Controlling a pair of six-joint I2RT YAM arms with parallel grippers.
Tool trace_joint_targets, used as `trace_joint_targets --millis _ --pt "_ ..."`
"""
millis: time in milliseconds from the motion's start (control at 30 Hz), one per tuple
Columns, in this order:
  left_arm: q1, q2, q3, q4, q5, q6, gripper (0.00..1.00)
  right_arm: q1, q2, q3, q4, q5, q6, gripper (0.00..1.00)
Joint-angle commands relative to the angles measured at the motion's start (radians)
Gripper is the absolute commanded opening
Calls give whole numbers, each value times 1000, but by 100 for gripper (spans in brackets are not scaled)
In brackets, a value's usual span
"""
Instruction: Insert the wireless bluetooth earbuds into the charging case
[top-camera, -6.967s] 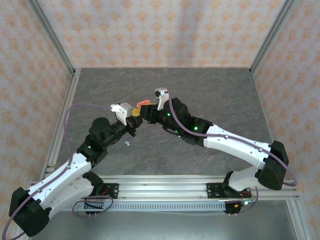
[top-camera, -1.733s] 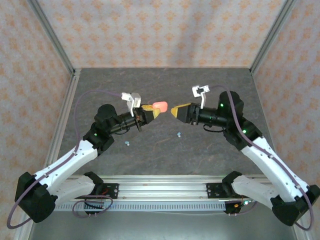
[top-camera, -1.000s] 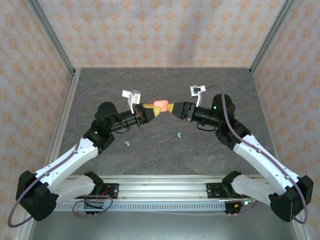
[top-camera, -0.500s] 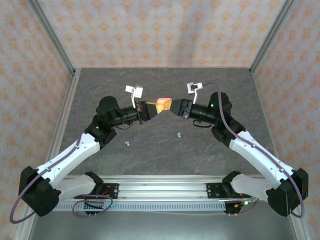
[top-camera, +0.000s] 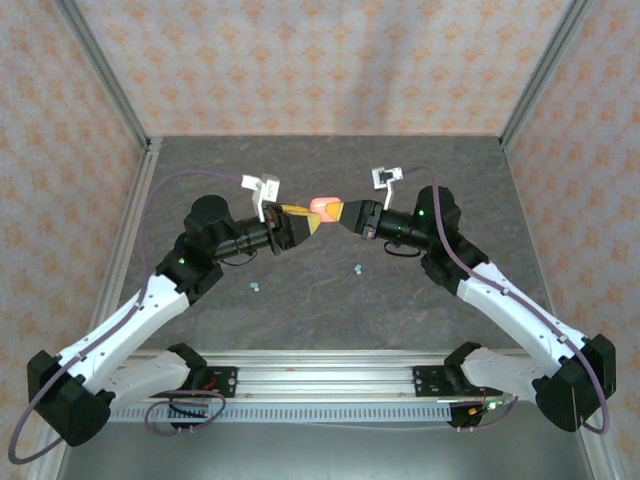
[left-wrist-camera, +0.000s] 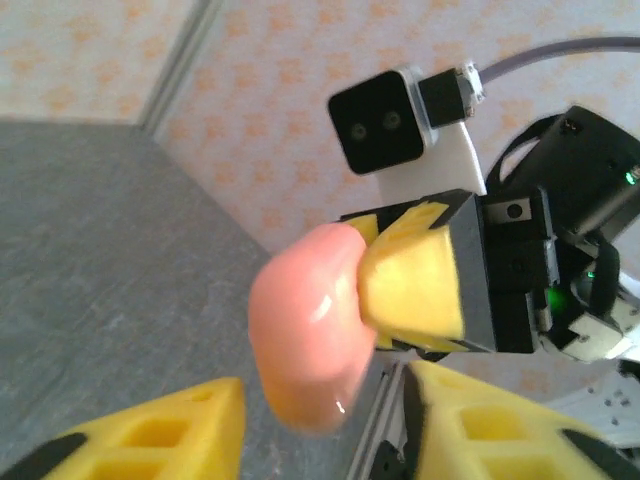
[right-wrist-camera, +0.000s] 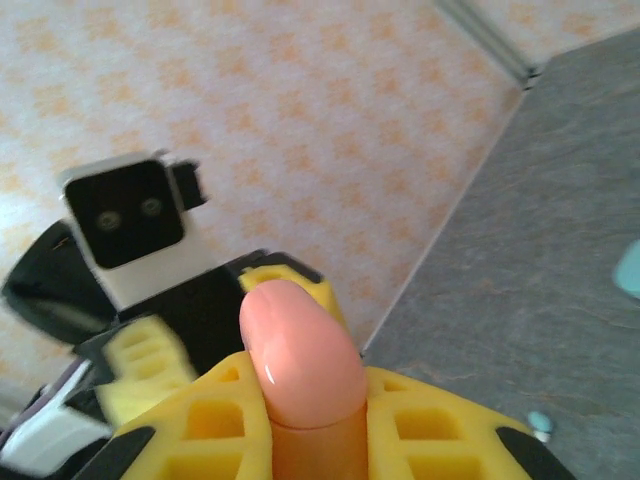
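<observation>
A salmon pebble-shaped charging case (top-camera: 323, 205) hangs in mid-air above the middle of the table, lid closed. My right gripper (top-camera: 341, 212) is shut on it, and its yellow fingers (left-wrist-camera: 410, 290) clamp the case's (left-wrist-camera: 305, 330) right end. In the right wrist view the case (right-wrist-camera: 300, 350) stands up between the jaws of the right gripper (right-wrist-camera: 305, 425). My left gripper (top-camera: 306, 221) is open just left of the case, and in its own view the left gripper (left-wrist-camera: 322, 405) has its fingers apart below the case without touching it. Two light blue earbuds (top-camera: 255, 286) (top-camera: 358, 268) lie on the table.
The grey table (top-camera: 330, 160) is walled by patterned panels with metal posts at the back corners. An aluminium rail (top-camera: 320, 380) runs along the near edge by the arm bases. One light blue earbud (right-wrist-camera: 632, 268) shows at the right wrist view's right edge.
My left gripper has opened and let go of the case. My right gripper has closed on the case's other end. Both arms have shifted.
</observation>
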Motion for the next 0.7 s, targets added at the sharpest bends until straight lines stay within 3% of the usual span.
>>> trace_joint_targets --millis 0,167,267,500,667 --pt "-2 -54 16 -172 -151 136 57 -18 1 34 -150 135 -48 16" --pt "1 -89 10 -403 -444 211 67 -113 60 20 -281 158 -36 17" --pt "9 -90 -10 -482 -562 212 70 -188 141 -6 -321 134 -35 18" --pt "70 -66 -75 -528 -628 168 71 -339 452 -4 -284 22 -78 20" --pt "164 -53 -142 -507 -628 128 73 -393 704 121 -333 -67 -136 19"
